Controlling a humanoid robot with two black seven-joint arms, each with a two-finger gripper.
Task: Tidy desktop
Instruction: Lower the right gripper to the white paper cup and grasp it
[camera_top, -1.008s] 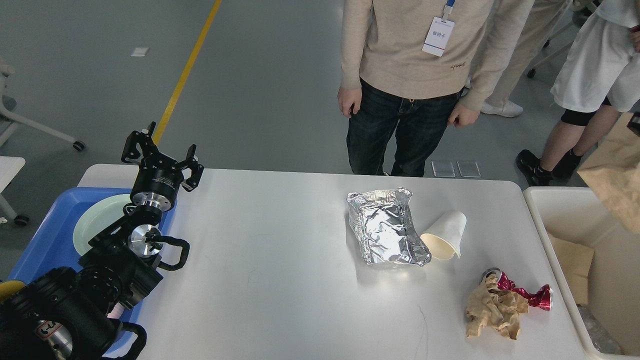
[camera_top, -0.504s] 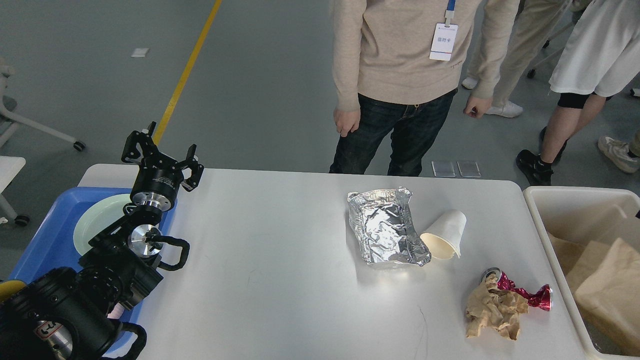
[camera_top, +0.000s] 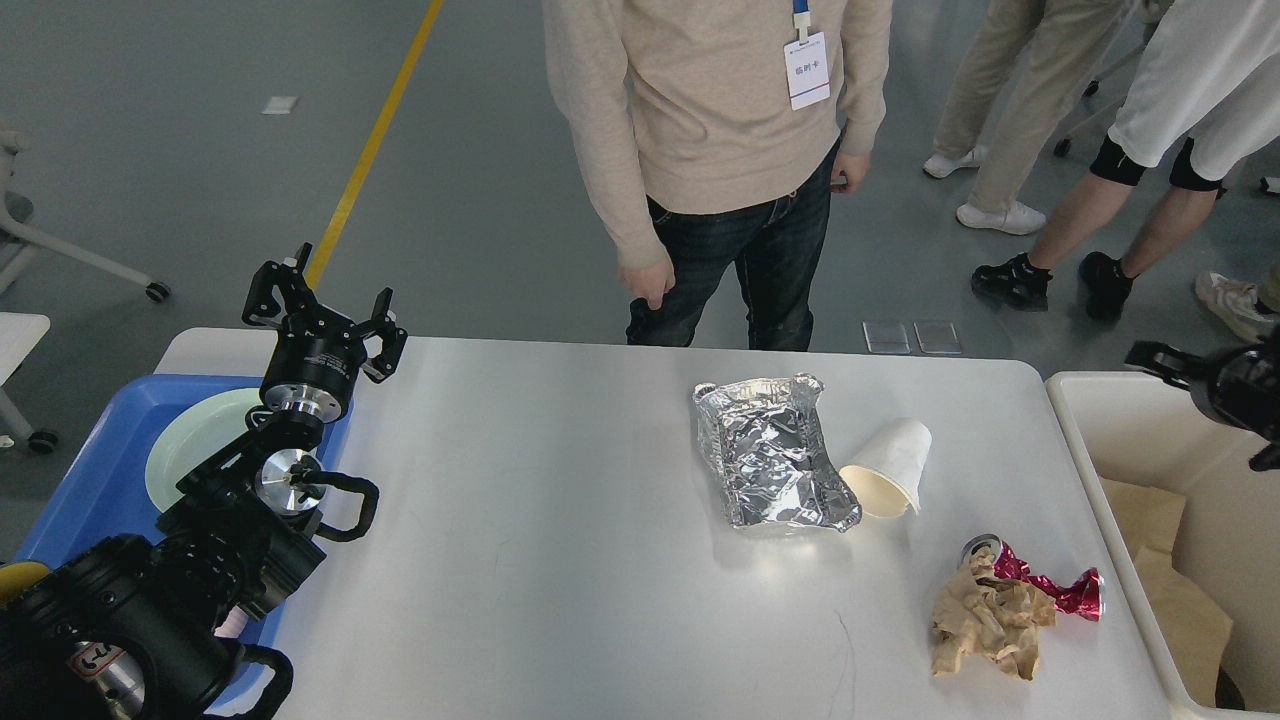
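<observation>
The white desktop (camera_top: 560, 520) carries a crumpled foil tray (camera_top: 775, 465), a white paper cup (camera_top: 890, 470) lying on its side against it, a crushed red can (camera_top: 1055, 590) and a wad of brown paper (camera_top: 990, 620) touching the can. My left gripper (camera_top: 322, 305) hovers open and empty over the table's far left corner, beside the blue tray. At the right edge of the view, my right gripper (camera_top: 1205, 410) hangs over the white bin, partly cut off. Its fingers are spread with nothing between them.
A blue tray (camera_top: 90, 470) at the left holds a pale green plate (camera_top: 195, 450). The white bin (camera_top: 1090, 440) at the right holds brown paper bags (camera_top: 1185, 610). A person in a beige sweater (camera_top: 700, 120) stands at the table's far edge, with others behind.
The brown paper bag held high at the right dropped into the bin. My right gripper came into view over the bin. The person in beige stepped left. The left arm stayed still.
</observation>
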